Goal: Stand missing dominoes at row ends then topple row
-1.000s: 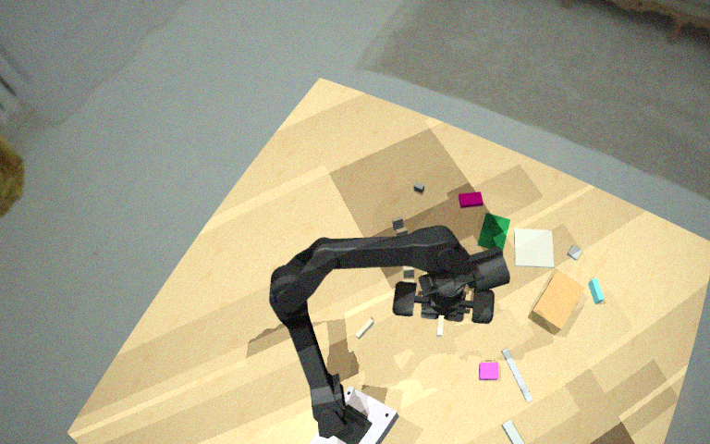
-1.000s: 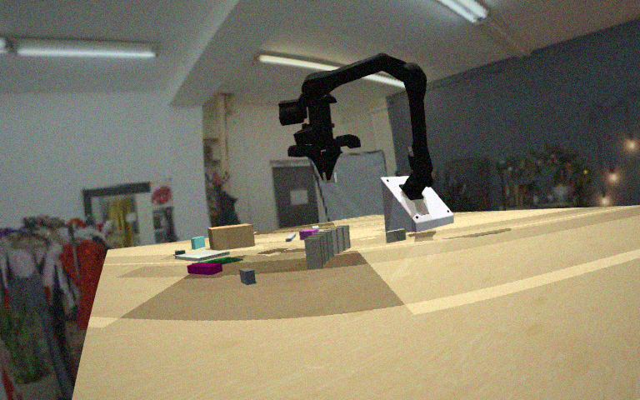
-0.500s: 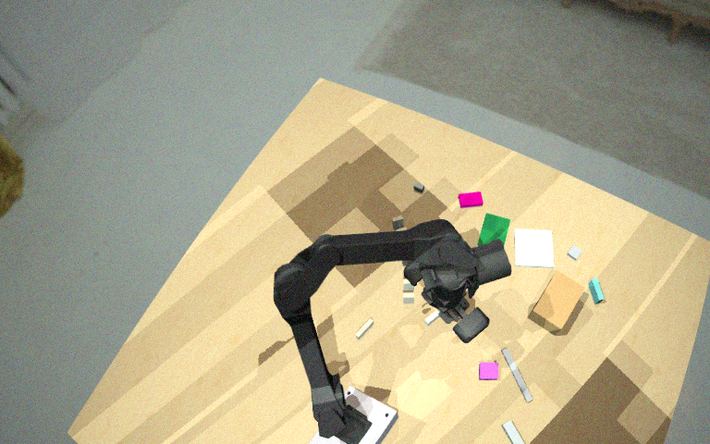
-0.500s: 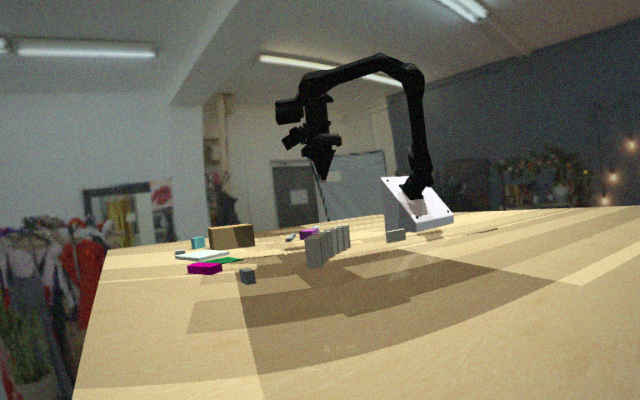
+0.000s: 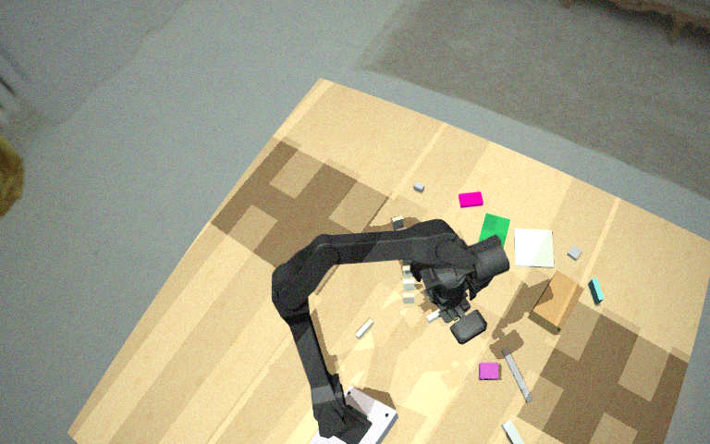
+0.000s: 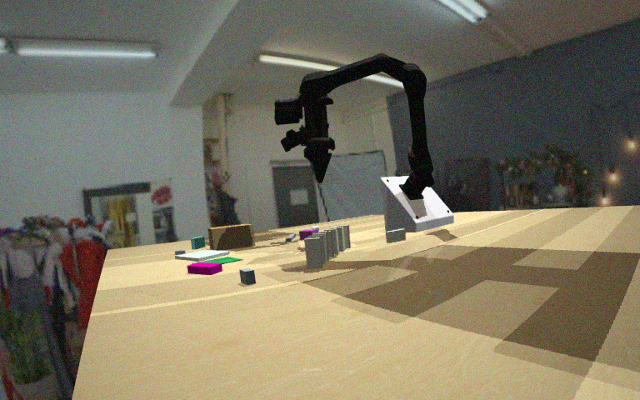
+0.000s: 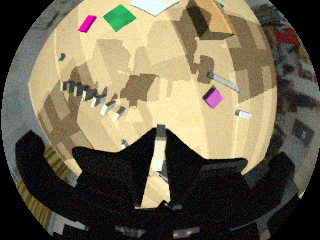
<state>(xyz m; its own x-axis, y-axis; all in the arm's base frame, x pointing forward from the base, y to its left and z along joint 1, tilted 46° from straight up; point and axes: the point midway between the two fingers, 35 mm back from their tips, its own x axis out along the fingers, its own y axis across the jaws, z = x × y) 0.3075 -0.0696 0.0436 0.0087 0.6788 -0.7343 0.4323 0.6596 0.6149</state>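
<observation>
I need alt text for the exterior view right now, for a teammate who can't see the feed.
A black robot arm arches up from a white wedge base, its gripper shut on a domino barely visible here, high above a row of grey standing dominoes on a wooden table. Left of the row lie a magenta block, a green sheet, a white slab and a tan block.

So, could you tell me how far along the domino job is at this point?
Done: one pale domino is picked up, clamped between the dark gripper's fingers, high above the table. In hand: carrying it near the standing row of grey dominoes. Left: standing it at a row end, releasing, fetching the flat pale domino, then the push.
</observation>
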